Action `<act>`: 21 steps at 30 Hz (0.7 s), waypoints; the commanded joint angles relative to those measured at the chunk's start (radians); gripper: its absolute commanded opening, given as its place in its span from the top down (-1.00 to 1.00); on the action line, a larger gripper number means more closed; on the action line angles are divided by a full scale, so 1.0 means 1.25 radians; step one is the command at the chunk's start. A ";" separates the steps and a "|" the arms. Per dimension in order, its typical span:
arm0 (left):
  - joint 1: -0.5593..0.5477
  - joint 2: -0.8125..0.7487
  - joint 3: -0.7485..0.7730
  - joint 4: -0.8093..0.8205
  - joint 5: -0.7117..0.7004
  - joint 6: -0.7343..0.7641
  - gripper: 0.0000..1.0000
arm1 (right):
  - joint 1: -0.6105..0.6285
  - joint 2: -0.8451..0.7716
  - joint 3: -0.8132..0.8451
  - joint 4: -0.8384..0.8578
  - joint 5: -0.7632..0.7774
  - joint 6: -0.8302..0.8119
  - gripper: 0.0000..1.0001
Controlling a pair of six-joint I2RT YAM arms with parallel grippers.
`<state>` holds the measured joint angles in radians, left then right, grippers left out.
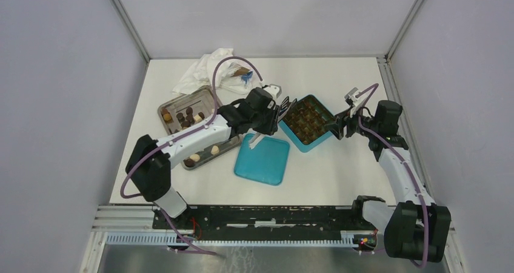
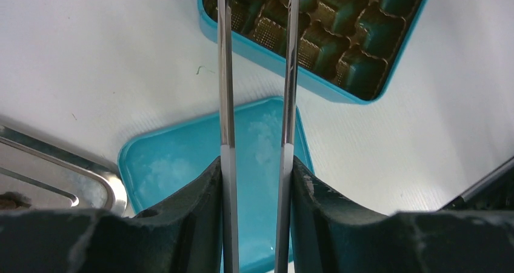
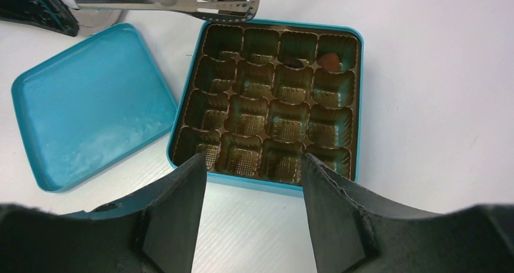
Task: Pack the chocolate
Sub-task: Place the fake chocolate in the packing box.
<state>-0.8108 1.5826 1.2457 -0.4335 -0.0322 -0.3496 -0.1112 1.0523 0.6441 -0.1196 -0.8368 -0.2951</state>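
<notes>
Chocolate pieces (image 1: 189, 116), small roundish lumps with no clear long axis, lie scattered on a steel tray (image 1: 197, 97) at left. Two more sit in the teal box (image 3: 267, 187), in the ribbed brown row beside the tongs (image 2: 225, 103). The left gripper (image 2: 256, 167) pinches those slim metal tongs above the lid (image 1: 262, 159), while the right gripper (image 3: 253, 161) hangs with fingers spread at the box's right edge, bare white table beyond.

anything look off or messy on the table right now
Nothing spilled or damaged. The crumpled white wrapping heaped at the table's far edge looks untidy, and the teal box sits turned askew to the table's edges.
</notes>
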 commanded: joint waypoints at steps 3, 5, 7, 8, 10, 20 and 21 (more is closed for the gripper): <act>-0.024 0.077 0.102 -0.018 -0.083 0.014 0.72 | -0.004 0.013 0.041 0.022 -0.002 0.001 -0.29; -0.028 0.098 0.119 -0.029 -0.092 0.017 0.71 | -0.005 0.014 0.042 0.021 -0.004 0.003 -0.29; -0.032 0.114 0.138 -0.038 -0.094 0.021 0.69 | -0.005 0.014 0.042 0.019 -0.007 0.004 -0.29; -0.034 0.122 0.146 -0.042 -0.096 0.022 0.69 | -0.006 0.014 0.042 0.020 -0.009 0.004 -0.29; -0.034 0.135 0.159 -0.047 -0.098 0.025 0.66 | -0.006 0.015 0.042 0.020 -0.011 0.004 -0.29; -0.040 0.179 0.200 -0.081 -0.108 0.031 0.35 | -0.008 0.028 0.042 0.016 -0.015 0.002 -0.29; -0.040 0.180 0.202 -0.081 -0.107 0.032 0.32 | -0.009 0.029 0.042 0.014 -0.015 0.001 -0.29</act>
<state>-0.8551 1.7962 1.4437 -0.5438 -0.1345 -0.3481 -0.1146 1.0824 0.6552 -0.1211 -0.8375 -0.2924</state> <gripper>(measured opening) 0.446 0.646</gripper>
